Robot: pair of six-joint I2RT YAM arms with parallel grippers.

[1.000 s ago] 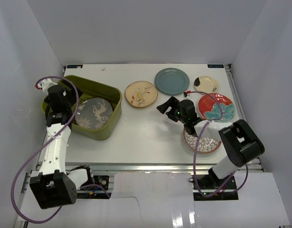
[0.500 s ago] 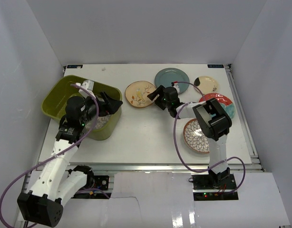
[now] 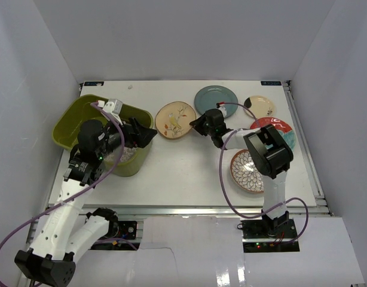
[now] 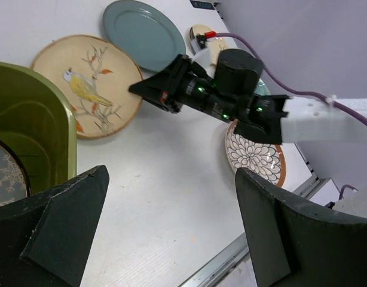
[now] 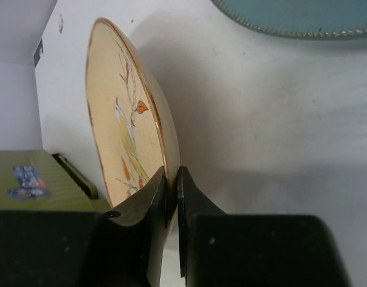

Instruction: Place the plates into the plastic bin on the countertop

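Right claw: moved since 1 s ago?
Yes. The right claw went left and toward the back wall, from beside the bird plate to its right rim, which it pinches.

White table (image 3: pixel 183 173), metal-edged, with one bin and five loose plates.
Olive-green bin (image 3: pixel 70 122) at left; bird plate (image 3: pixel 174 118) just right of it; grey-blue plate (image 3: pixel 215 98) close behind; cream plate with dark patch (image 3: pixel 259 106) far right; red plate (image 3: pixel 285 136) nearer; petal-pattern plate (image 3: pixel 246 173) nearest, front right.
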